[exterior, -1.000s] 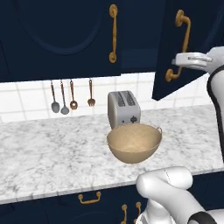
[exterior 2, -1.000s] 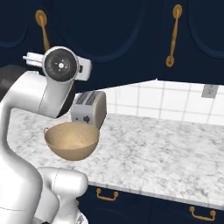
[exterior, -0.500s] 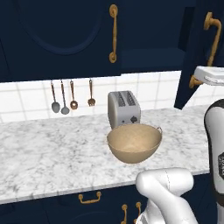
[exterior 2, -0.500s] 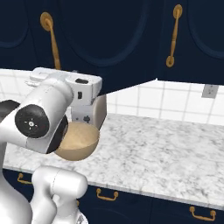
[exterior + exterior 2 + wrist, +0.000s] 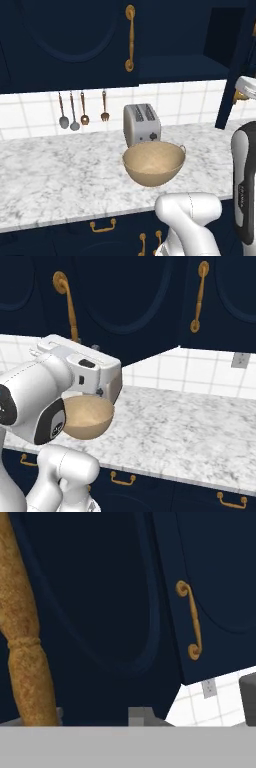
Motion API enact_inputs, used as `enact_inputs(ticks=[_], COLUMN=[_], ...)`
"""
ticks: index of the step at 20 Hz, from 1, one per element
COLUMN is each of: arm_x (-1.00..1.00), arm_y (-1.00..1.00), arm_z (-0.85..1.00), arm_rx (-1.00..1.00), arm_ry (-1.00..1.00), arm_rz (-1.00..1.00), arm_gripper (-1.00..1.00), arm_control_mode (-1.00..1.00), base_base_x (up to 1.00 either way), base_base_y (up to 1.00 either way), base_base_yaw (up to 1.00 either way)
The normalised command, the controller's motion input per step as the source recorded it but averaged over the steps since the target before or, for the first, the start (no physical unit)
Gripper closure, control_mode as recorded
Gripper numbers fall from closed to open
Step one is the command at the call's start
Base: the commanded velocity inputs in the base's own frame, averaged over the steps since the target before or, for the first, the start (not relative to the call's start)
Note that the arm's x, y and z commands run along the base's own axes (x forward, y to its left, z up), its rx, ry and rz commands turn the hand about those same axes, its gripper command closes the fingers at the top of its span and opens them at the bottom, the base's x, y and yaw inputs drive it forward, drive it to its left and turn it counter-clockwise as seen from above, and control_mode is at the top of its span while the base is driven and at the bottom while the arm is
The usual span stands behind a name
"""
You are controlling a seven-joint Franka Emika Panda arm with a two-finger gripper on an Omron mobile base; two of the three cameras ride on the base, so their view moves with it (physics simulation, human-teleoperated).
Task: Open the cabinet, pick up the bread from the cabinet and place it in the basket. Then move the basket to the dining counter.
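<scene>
The navy cabinet's right door (image 5: 234,65) stands swung wide open, baring a dark shelf space (image 5: 220,30). No bread shows inside it from here. My gripper (image 5: 245,86) is at the door's outer edge, by the lower curl of its brass handle (image 5: 240,97). In the hand view that handle (image 5: 22,642) runs very close along the left, beside my fingertips (image 5: 142,714), which stand apart with nothing clamped between them. The tan woven basket (image 5: 153,162) sits empty on the marble counter in front of the toaster. My forearm covers part of the basket (image 5: 87,418). The dining counter is out of view.
A silver toaster (image 5: 141,124) stands behind the basket, against the tiled wall. Several utensils (image 5: 82,110) hang to its left. A shut cabinet door with a brass handle (image 5: 200,296) is to the right, above a wall outlet (image 5: 240,359). Drawers with brass pulls (image 5: 102,226) are below the counter.
The cabinet door has swung from part open to wide open. My hand has travelled with its handle, right and towards the base. The basket and toaster have not moved.
</scene>
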Motion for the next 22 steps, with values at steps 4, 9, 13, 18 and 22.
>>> enact_inputs(ticks=[4,9,13,18,22], arm_x=[0.0,0.0,0.0,0.0,0.0], arm_y=[-1.0,-1.0,-1.0,-1.0,-1.0], arm_z=[-0.12,-0.1,-0.12,-0.18,-0.27], arm_rx=[0.15,0.14,0.15,0.15,0.19], arm_ry=[0.0,0.0,0.0,-0.01,-0.03], arm_rz=[-0.15,-0.15,-0.15,-0.17,-0.15], arm_gripper=[1.0,1.0,1.0,1.0,1.0], arm_control_mode=[-1.0,-1.0,-1.0,-1.0,-1.0], base_base_x=[0.0,0.0,0.0,0.0,0.0], base_base_y=[0.0,0.0,0.0,0.0,0.0], base_base_yaw=[0.0,0.0,0.0,0.0,0.0])
